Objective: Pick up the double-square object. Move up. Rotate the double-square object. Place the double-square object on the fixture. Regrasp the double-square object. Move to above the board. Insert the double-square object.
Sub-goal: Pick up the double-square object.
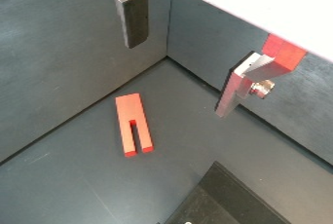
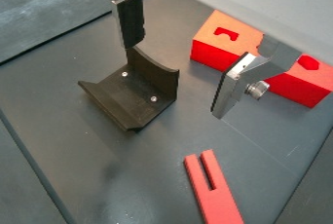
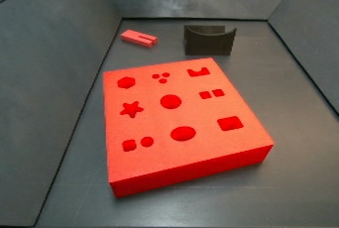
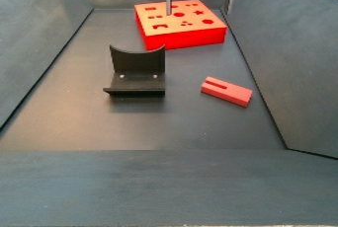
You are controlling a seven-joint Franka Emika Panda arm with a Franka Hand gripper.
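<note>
Dark floor (image 4: 158,122) with board (image 4: 181,24), fixture (image 4: 134,72), double-square object (image 4: 226,91).

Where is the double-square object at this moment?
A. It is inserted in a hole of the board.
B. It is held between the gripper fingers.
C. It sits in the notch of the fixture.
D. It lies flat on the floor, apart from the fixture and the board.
D: the double-square object lies flat on the floor, apart from the fixture and the board, and the open gripper holds nothing.
</note>
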